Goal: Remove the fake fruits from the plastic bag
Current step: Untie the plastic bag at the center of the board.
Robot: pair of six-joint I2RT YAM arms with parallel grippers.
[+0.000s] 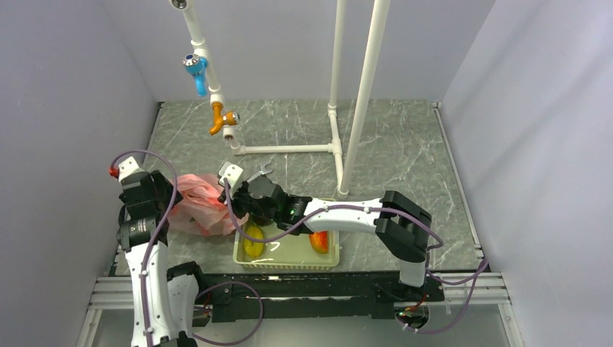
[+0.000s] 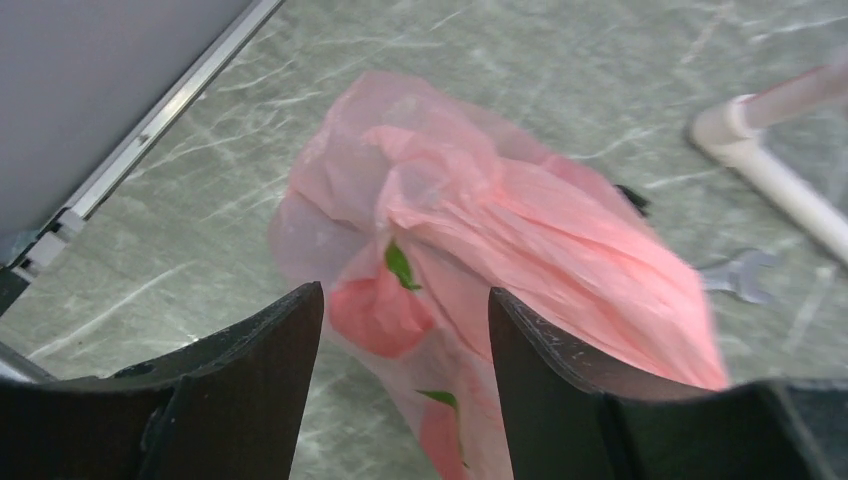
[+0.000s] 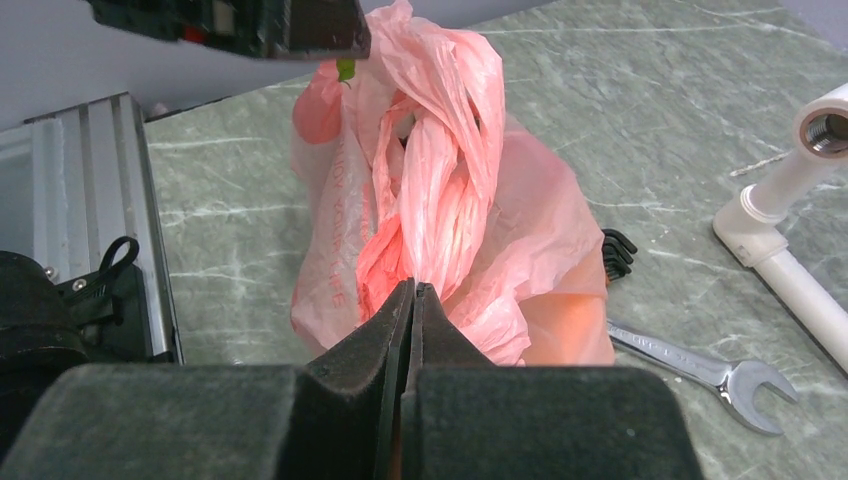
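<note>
I count one pink plastic bag (image 1: 199, 202) on the left. One pale green basket (image 1: 285, 264) sits near the front and holds three fruits, a yellow fruit, a red-orange fruit and a dark fruit. There is one spanner (image 3: 700, 366), and far back two taps, a blue tap (image 1: 196, 70) and an orange tap (image 1: 219, 119).

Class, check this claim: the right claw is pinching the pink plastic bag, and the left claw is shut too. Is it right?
Not quite. The left claw is open: the left wrist view shows its jaws apart, with the plastic bag visible between them. The right claw does pinch the bag.
</note>
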